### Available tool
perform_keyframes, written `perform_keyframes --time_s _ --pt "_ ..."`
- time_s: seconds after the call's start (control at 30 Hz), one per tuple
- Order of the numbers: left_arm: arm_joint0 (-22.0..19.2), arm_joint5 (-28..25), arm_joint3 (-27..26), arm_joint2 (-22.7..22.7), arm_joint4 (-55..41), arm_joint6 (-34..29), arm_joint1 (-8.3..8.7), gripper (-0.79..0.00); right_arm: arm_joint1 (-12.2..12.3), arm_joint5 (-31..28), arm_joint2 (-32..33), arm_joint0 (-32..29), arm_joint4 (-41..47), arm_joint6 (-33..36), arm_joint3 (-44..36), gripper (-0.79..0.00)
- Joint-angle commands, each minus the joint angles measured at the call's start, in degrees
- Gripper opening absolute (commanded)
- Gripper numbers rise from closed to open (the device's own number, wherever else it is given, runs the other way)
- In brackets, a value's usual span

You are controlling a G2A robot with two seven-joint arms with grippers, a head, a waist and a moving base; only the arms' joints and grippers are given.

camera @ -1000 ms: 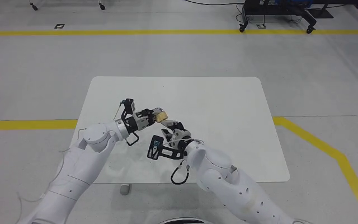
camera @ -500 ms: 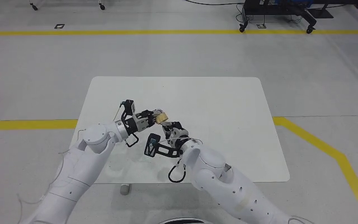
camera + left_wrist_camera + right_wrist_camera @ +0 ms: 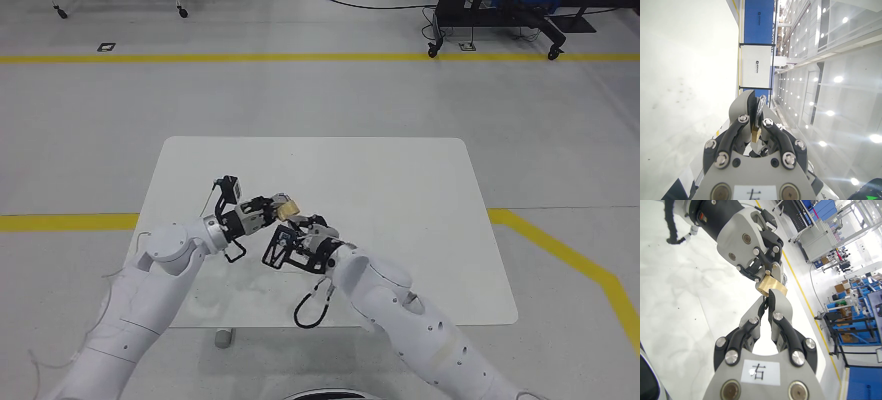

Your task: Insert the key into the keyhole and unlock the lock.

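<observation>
Lock (image 3: 289,208), brass, is held mid-frame above the counter (image 3: 420,190) by the closed left hand (image 3: 277,206), right hand (image 3: 298,230) just below; left wrist: its shackle is clamped between the fingers (image 3: 739,108); right wrist: the dark key (image 3: 762,308) is gripped, tip at the lock's base.

Left hand (image 3: 757,106) clamped tight, right hand (image 3: 767,297) pinched closed, meeting tip to tip

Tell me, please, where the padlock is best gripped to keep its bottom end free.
Grip the padlock across its flat faces near the shackle, coming from the shackle end as the left pincer does: flat faces likely clamp steadily, and the brass bottom lies exposed toward the right pincer.
</observation>
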Motion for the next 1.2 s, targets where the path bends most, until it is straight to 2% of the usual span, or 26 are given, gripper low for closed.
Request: perform_keyframes --time_s 0.0,0.17,0.47,0.63,0.97,1.03,1.07,1.1,1.17 --pt "0.3 -1.5 -0.2 -0.3 -0.3 -0.4 -0.06 -0.785 0.0 -0.4 1.8 -0.4 5.2 -2.0 0.5 -0.785" --pt "1.0 -4.6 -0.2 -1.3 -1.1 -1.3 -0.13 -0.785 0.2 -2.1 4.7 -1.1 12.6 -5.4 1.6 -0.785" --pt "1.6 -7.5 0.6 -2.3 -2.4 -2.7 -0.40 -0.785 0.9 -3.2 8.7 -4.1 18.0 -11.3 0.4 -0.785" --pt "1.6 -9.0 1.2 -2.9 -2.9 -3.6 -0.55 -0.785 1.4 -6.8 10.9 -5.2 22.5 -14.8 0.5 -0.785" --pt "1.5 -11.1 1.7 -4.1 -2.9 -4.7 -0.73 -0.785 2.2 -10.8 13.9 -5.2 28.6 -15.5 1.7 -0.785" --pt "1.4 -11.1 1.8 -4.4 -2.5 -4.5 -0.73 -0.785 2.3 -11.2 14.4 -5.3 29.0 -15.4 1.6 -0.326" --pt "1.3 -11.1 1.8 -4.6 -2.0 -4.1 -0.72 -0.785 2.4 -11.2 14.7 -5.4 29.1 -15.3 1.4 -0.326" --pt "1.3 -11.1 1.6 -4.8 -1.7 -4.0 -0.71 -0.785 2.5 -11.3 15.1 -5.6 29.2 -15.3 1.2 0.000" --pt "1.2 -10.6 1.5 -5.1 0.0 -3.9 -0.60 -0.785 2.8 -11.1 16.4 -6.3 28.8 -15.3 0.3 0.000"
